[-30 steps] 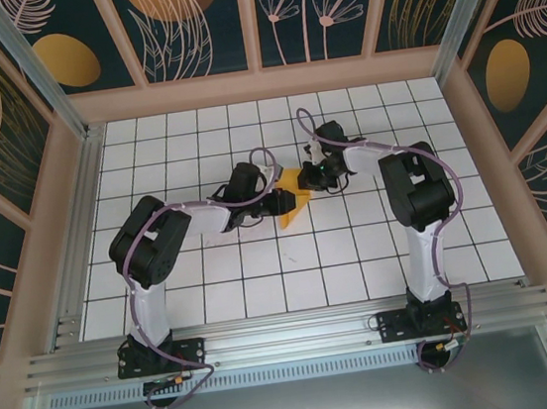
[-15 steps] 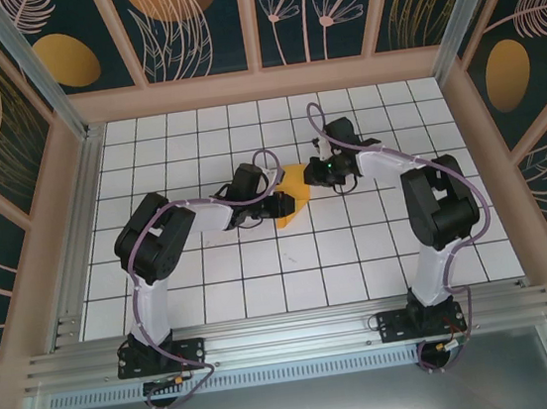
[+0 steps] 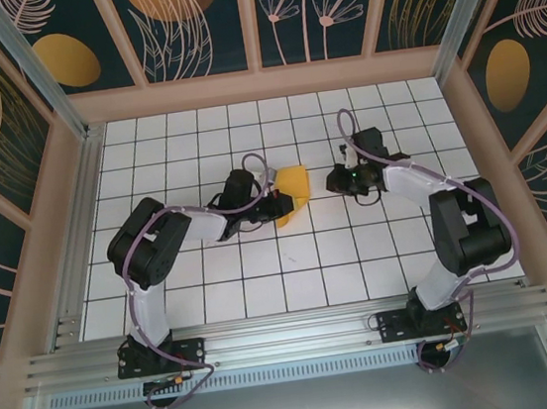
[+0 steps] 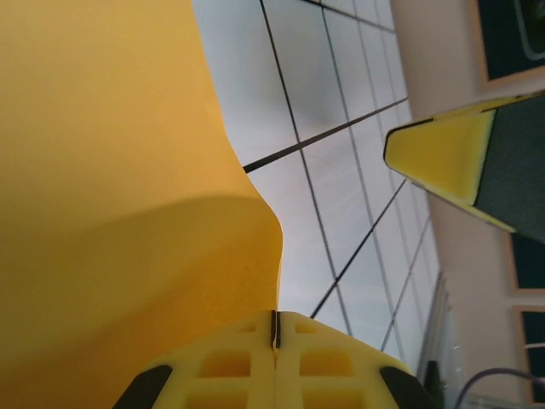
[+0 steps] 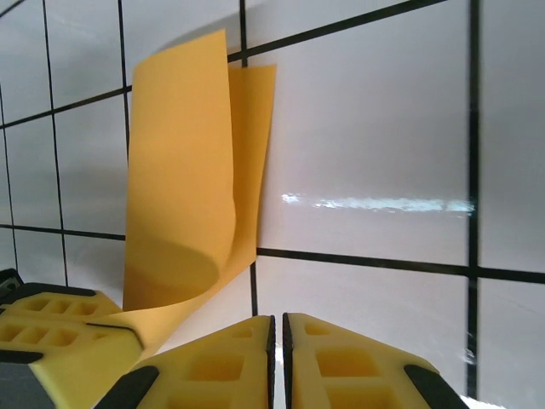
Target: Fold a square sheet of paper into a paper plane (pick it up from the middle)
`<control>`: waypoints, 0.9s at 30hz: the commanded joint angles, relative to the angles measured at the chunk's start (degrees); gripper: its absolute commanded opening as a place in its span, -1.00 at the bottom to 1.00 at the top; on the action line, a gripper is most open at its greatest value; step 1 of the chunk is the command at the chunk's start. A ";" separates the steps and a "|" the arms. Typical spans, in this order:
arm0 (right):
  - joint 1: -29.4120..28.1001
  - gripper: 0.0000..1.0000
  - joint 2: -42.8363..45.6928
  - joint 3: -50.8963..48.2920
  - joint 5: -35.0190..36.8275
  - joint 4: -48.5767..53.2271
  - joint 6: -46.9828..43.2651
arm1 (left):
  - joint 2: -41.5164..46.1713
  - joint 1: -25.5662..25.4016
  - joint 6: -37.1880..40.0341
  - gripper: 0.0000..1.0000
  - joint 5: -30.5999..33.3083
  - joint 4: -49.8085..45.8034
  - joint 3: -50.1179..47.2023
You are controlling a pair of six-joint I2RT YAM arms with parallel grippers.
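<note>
Plainly the left gripper (image 3: pixel 277 202) is doing the holding. Its fingers are pressed together on the near edge of the square sheet of paper (image 3: pixel 293 184), and the paper rises from that pinch off the white grid table (image 3: pixel 261 266) instead of lying flat. From the right wrist camera the sheet stands doubled over on itself. One flap curls round in a soft, rounded bend against a second layer behind it, so the fold looks loose and not yet pressed sharp. From these angles I cannot quite tell whether the pinch takes in one layer or both.

The right gripper (image 3: pixel 336 179) sits a tile or so to the right of the paper, well clear of it, low over the table. Its fingers are slightly apart with nothing between them. Its nose points at the sheet, which I read as a stand-off position: close enough to come in and push or flatten the curl, far enough not to knock it.

The sheet itself is near the middle of the table, slightly toward the back, just right of the left gripper's tips. Holding it by one edge keeps the flap raised and steady so the other arm has something firm to work against. As for the task, this is far from a dart: no pointed nose or centre ridge shows.
</note>
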State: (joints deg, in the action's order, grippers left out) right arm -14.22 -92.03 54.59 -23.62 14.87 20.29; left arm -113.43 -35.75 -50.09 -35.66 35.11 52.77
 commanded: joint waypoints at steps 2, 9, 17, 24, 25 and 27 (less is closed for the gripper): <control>2.26 -0.68 3.11 -3.31 -3.33 -0.11 -1.96 | 1.83 -0.92 -15.71 -1.00 -0.73 18.83 -4.81; 3.30 -0.72 4.55 -5.25 -10.25 -1.49 -2.64 | -0.06 -2.69 -14.53 -1.00 4.76 18.79 -4.76; 0.16 -0.70 4.80 -6.25 -11.06 -4.09 0.74 | -2.60 -2.57 -4.45 -1.00 6.59 8.69 -1.00; -1.68 -0.70 2.65 -5.46 -11.02 -4.93 1.74 | -4.86 -2.39 1.42 -1.00 5.10 6.29 1.14; -1.77 -0.70 2.26 -5.22 -11.17 -4.98 1.77 | -5.00 -2.35 1.82 -1.00 5.35 5.59 1.49; -2.15 -0.69 1.76 -4.72 -10.57 -4.70 1.59 | -5.21 -2.33 1.71 -1.00 5.24 5.92 1.62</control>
State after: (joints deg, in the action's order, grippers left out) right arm -15.73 -89.17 48.97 -33.50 11.62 21.39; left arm -117.69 -38.52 -51.48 -29.74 42.04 52.95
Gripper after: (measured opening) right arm 0.155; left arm 0.068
